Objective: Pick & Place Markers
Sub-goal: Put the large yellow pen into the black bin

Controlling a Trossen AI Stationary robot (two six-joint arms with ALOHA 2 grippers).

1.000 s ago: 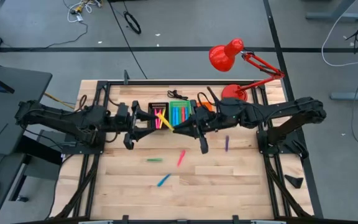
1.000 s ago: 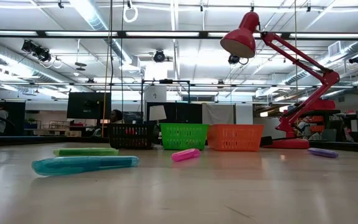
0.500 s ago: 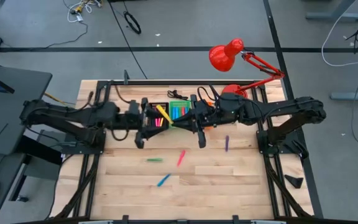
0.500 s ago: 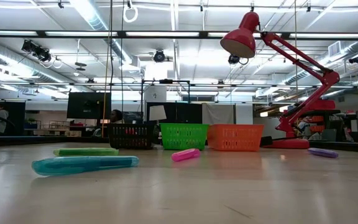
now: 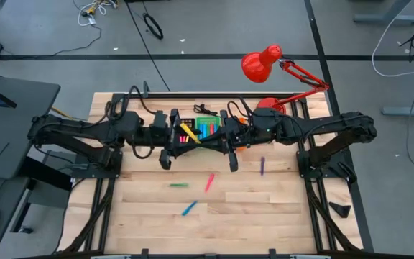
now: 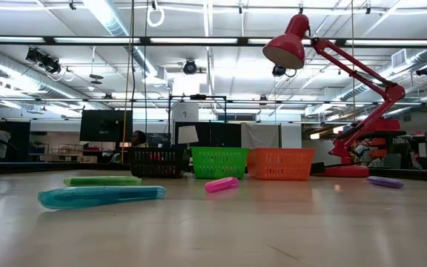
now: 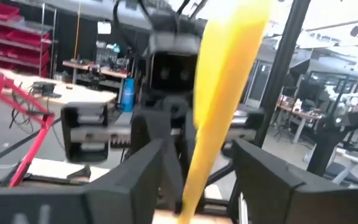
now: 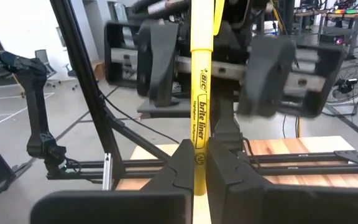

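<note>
A yellow marker (image 5: pixel 189 134) is held in the air over the black bin (image 5: pixel 179 122) by my right gripper (image 5: pixel 203 140), which is shut on it. My left gripper (image 5: pixel 180 137) faces it from the table's left, open, one finger on either side of the marker's free part (image 7: pixel 225 87) with a gap on both sides. On the table lie loose markers: green (image 5: pixel 179 185), pink (image 5: pixel 209 183), blue (image 5: pixel 189 208) and purple (image 5: pixel 262 166). More markers lie in the black bin and in the green bin (image 5: pixel 208 129). My right gripper pinches the yellow marker near one end (image 8: pixel 197 163) between its two fingers. The fingers come level from the table's right and lie across the marker. The marker is lifted clear of the bins and table, and its long free part reaches between my left gripper's fingers.
An orange bin (image 6: pixel 280 163) stands to the right of the green one at the far edge. A red desk lamp (image 5: pixel 279 72) stands at the far right corner. The near half of the table holds only the loose markers.
My left gripper has moved toward the table's right edge and a little up, up to the yellow marker that my right gripper holds over the bins. The marker now stands between the left fingers.
</note>
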